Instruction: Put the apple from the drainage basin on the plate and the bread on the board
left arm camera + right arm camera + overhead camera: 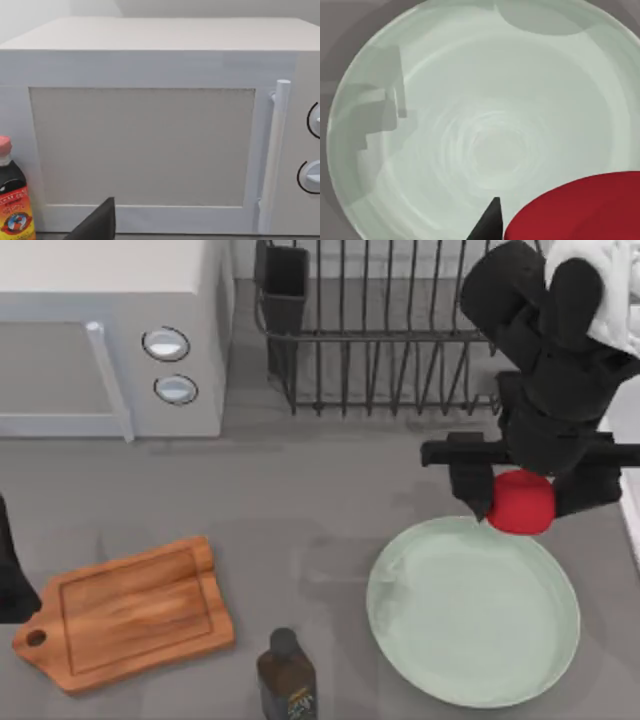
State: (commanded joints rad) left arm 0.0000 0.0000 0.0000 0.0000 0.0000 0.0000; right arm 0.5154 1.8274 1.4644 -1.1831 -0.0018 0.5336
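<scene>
The red apple [521, 503] hangs between the black fingers of my right gripper [524, 498], which is shut on it just above the far rim of the pale green plate [470, 620]. The right wrist view looks down into the plate [470, 125], with the apple [580, 210] close up and one fingertip [487, 226] beside it. The wooden board [125, 612] lies bare at the front left. The wire drainage basin [400, 340] stands at the back. The bread is out of view. My left arm [10, 575] is parked at the left edge.
A white microwave [100, 340] fills the back left, and the left wrist view faces its door [145, 150]. A dark sauce bottle [287, 675] stands at the front between board and plate. A dark cup [284, 280] hangs on the basin's left end.
</scene>
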